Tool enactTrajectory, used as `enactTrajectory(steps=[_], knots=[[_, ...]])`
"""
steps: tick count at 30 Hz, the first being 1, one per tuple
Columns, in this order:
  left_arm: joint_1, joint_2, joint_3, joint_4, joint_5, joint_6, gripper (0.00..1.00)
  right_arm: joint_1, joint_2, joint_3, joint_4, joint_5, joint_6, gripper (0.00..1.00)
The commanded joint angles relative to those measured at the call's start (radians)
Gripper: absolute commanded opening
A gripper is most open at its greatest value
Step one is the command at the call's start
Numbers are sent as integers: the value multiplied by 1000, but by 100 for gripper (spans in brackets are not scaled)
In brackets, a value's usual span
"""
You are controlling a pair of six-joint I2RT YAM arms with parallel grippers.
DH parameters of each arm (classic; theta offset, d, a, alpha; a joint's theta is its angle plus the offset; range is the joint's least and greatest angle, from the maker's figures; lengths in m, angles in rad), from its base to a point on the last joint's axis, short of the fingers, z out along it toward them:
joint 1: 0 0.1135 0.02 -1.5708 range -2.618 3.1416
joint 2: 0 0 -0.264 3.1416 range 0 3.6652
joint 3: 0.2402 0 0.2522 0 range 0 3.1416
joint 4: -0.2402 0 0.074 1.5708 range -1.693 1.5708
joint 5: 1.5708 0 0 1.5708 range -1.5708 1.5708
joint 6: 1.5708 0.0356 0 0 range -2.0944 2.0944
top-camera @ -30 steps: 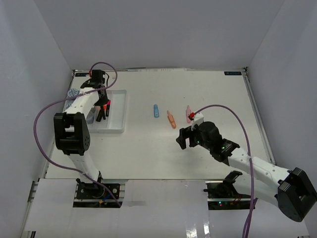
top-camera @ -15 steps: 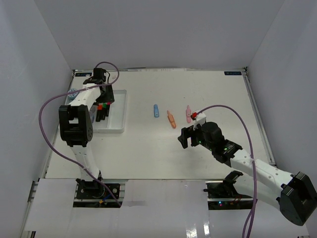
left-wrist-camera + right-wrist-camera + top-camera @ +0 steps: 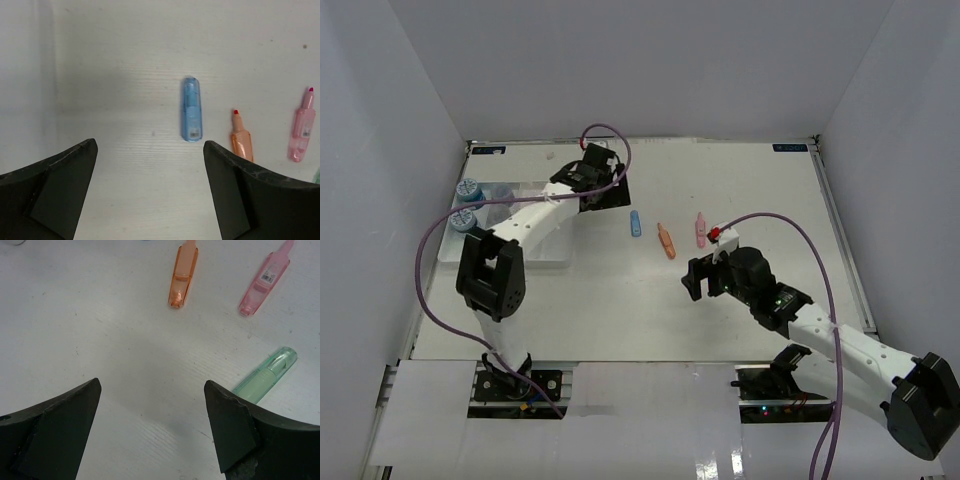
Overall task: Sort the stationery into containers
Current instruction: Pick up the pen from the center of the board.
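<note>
Top view: left arm (image 3: 535, 215) reaches from the lower left up toward the upper middle of the frame. It crosses over the white tray (image 3: 545, 258) at left.

Left jaws: spread wide, nothing between them. In the left wrist view only bare surface (image 3: 145, 60) lies in the gap.

Ahead of them in that view:
- Blue marker (image 3: 191, 116), just right of centre, lying lengthwise up the frame.
- Orange marker (image 3: 241, 139), to the right of the blue one, red tip pointing up-frame.
- Pink marker (image 3: 301, 131), near the right edge.
- All three are apart from each other and from the jaws.

Two blue-lidded jars (image 3: 468, 188) sit at the far left, by the tray's left end. Cannot tell whether they stand in it or beside it. The arm hides most of the tray's inside.

Right jaws: also released and wide, holding nothing. In the top view they sit right of centre, below the marker row.

Right wrist view:
- Orange marker at top centre.
- Pink marker at upper right.
- Green marker (image 3: 265, 375) at right, tilted, just beyond the tip of the right-hand finger and outside the gap.

All four markers lie loose on the surface, well apart from the tray.
</note>
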Motion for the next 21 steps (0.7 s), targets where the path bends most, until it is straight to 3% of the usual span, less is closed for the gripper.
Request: enactTrajectory(steps=[1, 10, 19, 21], knots=[[-49, 85, 64, 4, -94, -141, 98, -5, -37, 21, -5, 16, -1, 90], [-167, 296, 214, 15, -146, -193, 95, -7, -100, 15, -88, 26, 5, 90], [-179, 392, 242, 21, -144, -217, 81, -8, -115, 2, -97, 22, 19, 90], [-185, 394, 231, 23, -144, -220, 74, -8, -112, 2, -97, 22, 19, 90]])
